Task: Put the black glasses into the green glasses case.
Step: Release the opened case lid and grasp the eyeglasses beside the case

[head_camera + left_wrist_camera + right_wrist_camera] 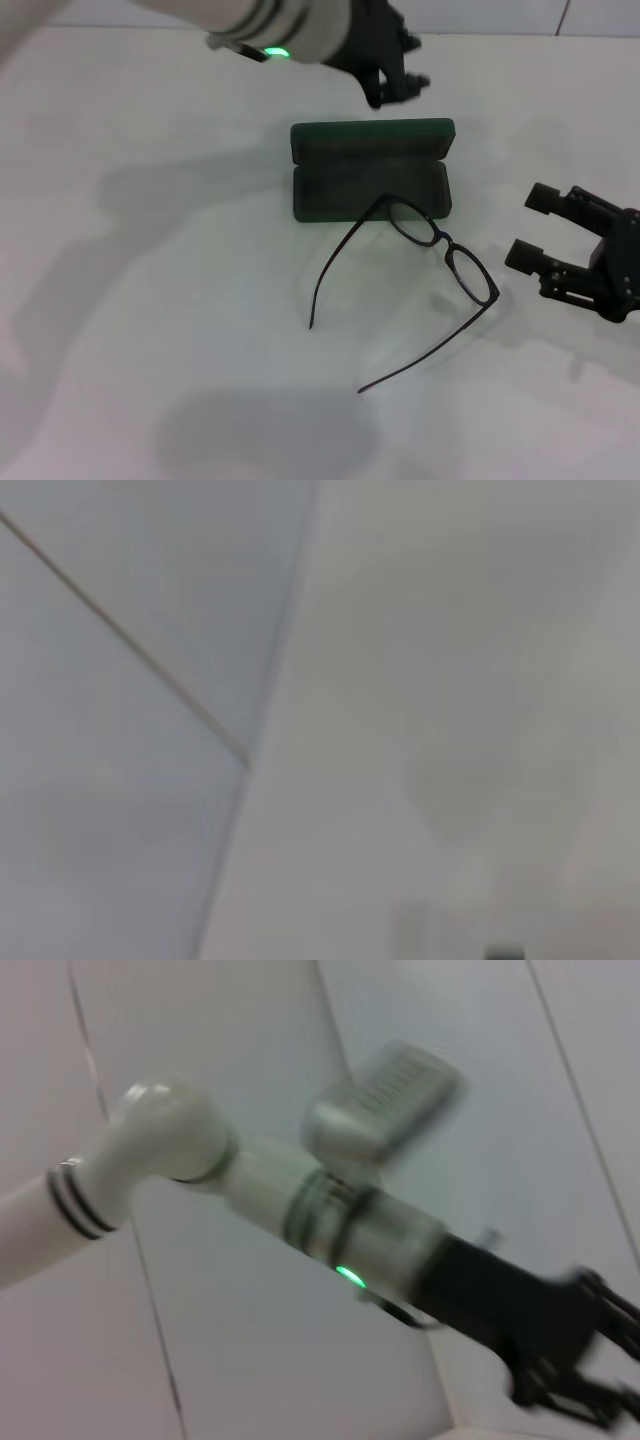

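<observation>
1. Lying open just above the centre of the head view, the green glasses case (pixel 371 180) is seen on the white table (pixel 150 300), with its lid raised toward the top of the frame and its dark lining exposed.
2. The black glasses (pixel 440 250) are placed unfolded on the table, right of centre; one lens rim overlaps the lower right corner of the case, and both temple arms stretch toward the lower left of the frame.
3. The left gripper (pixel 392 72) is held at the top centre of the head view, above the case lid and apart from it; its fingers are part open.
4. The right gripper (pixel 535 228) is found at the right edge, near the glasses but not touching them, with its two padded fingers spread wide and nothing between them.
5. The left gripper is also shown in the right wrist view, lower right.
</observation>
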`<action>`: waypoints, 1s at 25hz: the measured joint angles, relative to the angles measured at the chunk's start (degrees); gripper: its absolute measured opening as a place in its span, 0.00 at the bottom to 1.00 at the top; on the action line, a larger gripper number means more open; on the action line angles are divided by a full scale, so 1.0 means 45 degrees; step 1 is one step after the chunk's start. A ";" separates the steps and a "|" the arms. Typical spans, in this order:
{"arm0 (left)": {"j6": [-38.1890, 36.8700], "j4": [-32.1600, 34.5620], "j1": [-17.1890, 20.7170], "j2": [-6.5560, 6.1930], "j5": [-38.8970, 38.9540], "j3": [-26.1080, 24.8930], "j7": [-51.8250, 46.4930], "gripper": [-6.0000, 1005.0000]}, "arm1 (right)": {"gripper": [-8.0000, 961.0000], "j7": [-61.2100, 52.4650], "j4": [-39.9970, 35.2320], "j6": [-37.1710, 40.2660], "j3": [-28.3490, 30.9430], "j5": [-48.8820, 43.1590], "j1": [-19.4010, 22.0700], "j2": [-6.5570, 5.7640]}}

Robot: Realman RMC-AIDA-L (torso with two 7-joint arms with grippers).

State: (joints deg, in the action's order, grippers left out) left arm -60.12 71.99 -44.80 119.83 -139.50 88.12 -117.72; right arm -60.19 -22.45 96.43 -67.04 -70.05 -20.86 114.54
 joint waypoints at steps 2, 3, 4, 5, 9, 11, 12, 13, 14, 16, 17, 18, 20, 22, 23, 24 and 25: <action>-0.0023 0.1095 0.0987 -0.0005 0.1334 -0.0641 0.0312 0.36 | 0.86 -0.0124 -0.0049 -0.0191 0.0000 0.0030 -0.0006 -0.0075; -0.0007 0.1577 0.1616 -0.0007 0.2384 -0.0952 0.0664 0.36 | 0.86 -0.0177 -0.0073 -0.0243 0.0000 0.0034 -0.0020 -0.0099; -0.0004 0.1904 0.2162 -0.0008 0.3465 -0.1229 0.1041 0.36 | 0.86 -0.0294 -0.0155 -0.0357 0.0003 0.0040 -0.0043 -0.0141; -0.0023 0.2201 0.2758 -0.0008 0.4686 -0.1535 0.1499 0.36 | 0.86 -0.0433 -0.0272 -0.0470 0.0008 0.0030 -0.0058 -0.0181; -0.0420 0.2442 0.5057 -0.0009 0.9360 -0.2570 0.3829 0.35 | 0.86 -0.1484 -0.1139 -0.0868 -0.0028 -0.0399 -0.0127 -0.0365; -0.0764 0.2197 0.6259 -0.0008 1.1326 -0.2954 0.5350 0.34 | 0.86 -0.3536 -0.2555 -0.1390 -0.0005 -0.1437 -0.0359 -0.0581; -0.1020 0.1983 0.6692 -0.0008 1.2060 -0.3098 0.5922 0.34 | 0.85 -0.4874 -0.3476 -0.1773 -0.0002 -0.2225 -0.0561 -0.0667; -0.1229 0.1821 0.7014 -0.0008 1.2511 -0.3196 0.6325 0.34 | 0.83 -0.5337 -0.3717 -0.1877 -0.0005 -0.2443 -0.0629 -0.0683; -0.1594 0.1470 0.7286 -0.0009 1.3014 -0.3330 0.6781 0.24 | 0.82 -0.6212 -0.4334 -0.2105 -0.0010 -0.3040 -0.0762 -0.0716; -0.2458 0.0581 0.7639 -0.0008 1.3892 -0.3549 0.7593 0.13 | 0.80 -0.8120 -0.5686 -0.2526 -0.0004 -0.4532 -0.1122 -0.0699; -0.2783 0.0214 0.7688 -0.0008 1.4118 -0.3620 0.7844 0.11 | 0.79 -0.9008 -0.6277 -0.2654 -0.0005 -0.5281 -0.1325 -0.0624; -0.3240 -0.0281 0.7731 -0.0008 1.4372 -0.3709 0.8166 0.09 | 0.78 -0.9834 -0.6807 -0.2802 0.0001 -0.6017 -0.1516 -0.0544; -0.4128 -0.1142 0.7738 -0.0016 1.4598 -0.4002 0.8697 0.05 | 0.75 -1.1465 -0.7724 -0.3017 -0.0022 -0.7413 -0.2006 -0.0329; -0.4856 -0.1867 0.7712 -0.0025 1.4686 -0.4313 0.9050 0.04 | 0.72 -1.3273 -0.8323 -0.3162 -0.0065 -0.9259 -0.2824 -0.0119; -0.5082 -0.2119 0.7696 -0.0026 1.4718 -0.4415 0.9158 0.04 | 0.70 -1.4095 -0.8482 -0.3153 -0.0084 -1.0111 -0.3296 -0.0028; -0.5391 -0.2487 0.7666 -0.0027 1.4780 -0.4567 0.9326 0.04 | 0.69 -1.4981 -0.8554 -0.3104 -0.0104 -1.1114 -0.3940 0.0050; -0.5635 -0.2843 0.7625 -0.0026 1.4825 -0.4710 0.9530 0.04 | 0.67 -1.5818 -0.8499 -0.2884 -0.0114 -1.2220 -0.4659 0.0117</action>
State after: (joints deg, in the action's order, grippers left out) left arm -85.48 59.19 -10.49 119.71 -72.79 66.92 -74.83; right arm -131.37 -60.70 83.45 -67.55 -125.04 -41.83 115.07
